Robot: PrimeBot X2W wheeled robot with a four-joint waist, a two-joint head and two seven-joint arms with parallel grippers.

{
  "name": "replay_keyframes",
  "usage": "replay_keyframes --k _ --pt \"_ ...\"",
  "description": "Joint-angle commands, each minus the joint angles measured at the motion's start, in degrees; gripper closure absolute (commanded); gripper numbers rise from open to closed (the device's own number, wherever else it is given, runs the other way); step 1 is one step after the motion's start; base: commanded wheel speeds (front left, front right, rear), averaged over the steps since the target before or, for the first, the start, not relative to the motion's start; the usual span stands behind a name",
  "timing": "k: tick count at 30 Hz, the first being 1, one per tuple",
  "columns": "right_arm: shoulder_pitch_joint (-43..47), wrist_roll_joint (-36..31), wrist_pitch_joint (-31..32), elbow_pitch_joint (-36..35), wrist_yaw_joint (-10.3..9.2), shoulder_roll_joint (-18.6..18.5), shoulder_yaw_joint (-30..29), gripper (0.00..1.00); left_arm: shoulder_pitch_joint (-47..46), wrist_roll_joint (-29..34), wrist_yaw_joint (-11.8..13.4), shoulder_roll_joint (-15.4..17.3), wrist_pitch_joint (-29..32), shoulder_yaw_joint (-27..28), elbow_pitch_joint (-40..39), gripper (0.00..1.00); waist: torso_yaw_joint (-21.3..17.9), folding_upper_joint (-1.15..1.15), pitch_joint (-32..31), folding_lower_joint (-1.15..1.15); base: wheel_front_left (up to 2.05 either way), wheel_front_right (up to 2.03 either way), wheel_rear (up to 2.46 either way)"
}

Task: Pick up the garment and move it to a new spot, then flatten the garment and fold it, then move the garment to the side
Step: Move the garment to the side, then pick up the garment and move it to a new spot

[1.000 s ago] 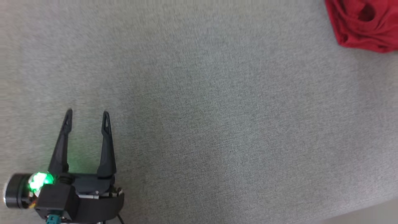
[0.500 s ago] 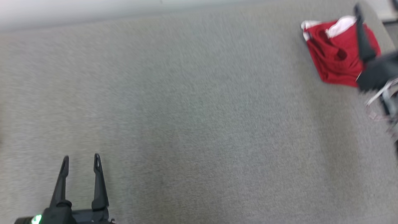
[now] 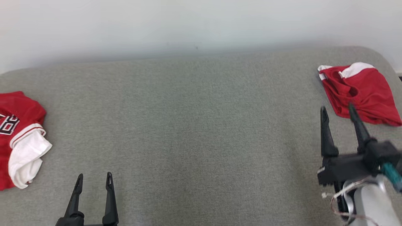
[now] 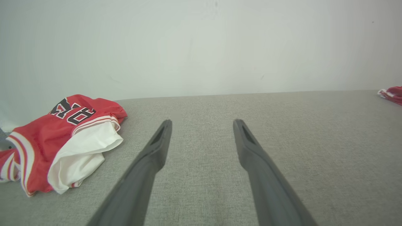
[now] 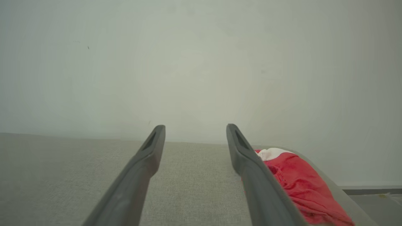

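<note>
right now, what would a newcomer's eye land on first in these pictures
Two splashes of red on the grey fabric surface: a crumpled red garment with white trim at the far right, and a red numbered jersey at the left edge. The right tool stands open near the crumpled one; the left tool, also open, sits at lower left.

At my far right, a red garment (image 3: 367, 91) with a white band lies crumpled near the back corner of the grey fabric surface (image 3: 201, 125). At my far left lies a rumpled red jersey (image 3: 19, 110), black number up, white lining showing.
</note>
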Motion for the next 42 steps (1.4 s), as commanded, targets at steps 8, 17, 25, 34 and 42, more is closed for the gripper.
replay_keyframes --k 8,17,25,34,42 --pt "10.9 1.2 0.0 -5.5 -0.14 5.7 -2.6 0.0 0.1 -0.1 -0.8 -0.2 -0.2 -0.9 2.7 0.0 2.8 0.01 -3.4 0.02 0.0 0.0 0.0" --pt "18.7 1.6 0.0 -5.3 -0.14 7.9 -0.3 0.0 0.9 -0.9 -0.5 -0.3 -0.2 -1.9 4.5 0.0 3.8 0.01 -4.7 0.02 0.0 0.0 0.0" --pt "21.8 0.7 0.0 -3.3 -0.14 8.1 1.9 0.0 2.0 -1.1 0.1 -0.3 -0.2 -2.5 5.9 0.0 3.8 0.01 -5.5 0.02 0.0 0.0 0.0" --pt "22.1 1.7 0.0 -3.3 -0.14 8.2 3.0 0.0 2.6 -0.7 0.2 -0.3 -0.2 -2.0 6.9 0.0 3.7 0.01 -6.6 0.02 0.0 0.0 0.0" --pt "22.1 2.1 0.0 -4.2 -0.14 8.2 4.0 0.0 3.2 -1.1 0.7 -0.3 -0.2 -1.3 7.1 0.0 4.0 0.01 -7.1 0.02 0.0 0.0 0.0"
